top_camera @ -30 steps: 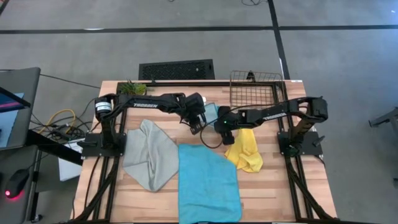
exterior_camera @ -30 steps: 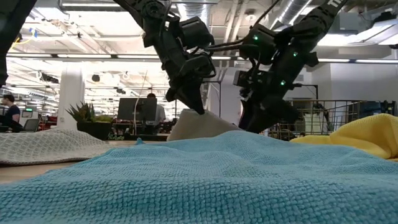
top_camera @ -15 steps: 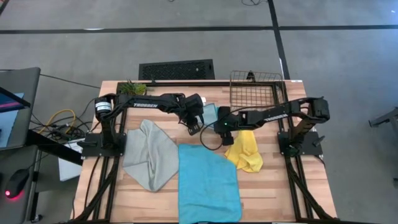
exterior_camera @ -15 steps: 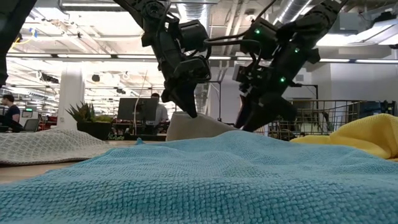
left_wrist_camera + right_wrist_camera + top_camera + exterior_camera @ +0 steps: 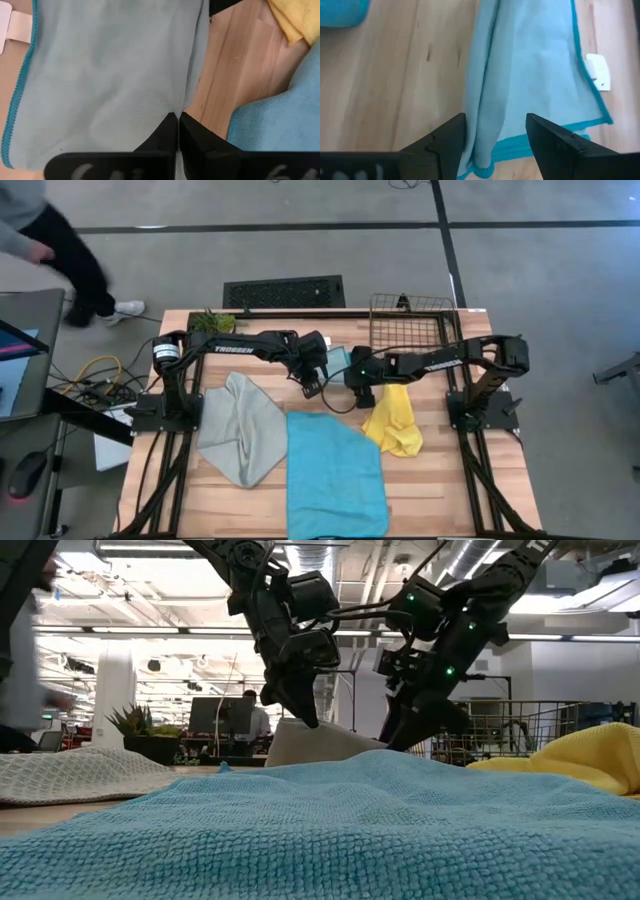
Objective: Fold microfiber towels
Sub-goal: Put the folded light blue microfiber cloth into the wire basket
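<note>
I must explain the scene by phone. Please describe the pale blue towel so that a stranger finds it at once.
Look at the far middle of the wooden table, just left of the wire basket, where both grippers meet. The pale blue towel lies there, pinched by the shut left gripper. It is thin and smooth with a darker teal hem and a white tag.

Towel lies at table centre, toward the far edge, between the left gripper and right gripper. Wire basket sits behind, to its right. Second towel is spread at the near edge; a third left of it, a fourth right. Small plant at far-left corner. A person stands off the table's far-left, possibly walking.
</note>
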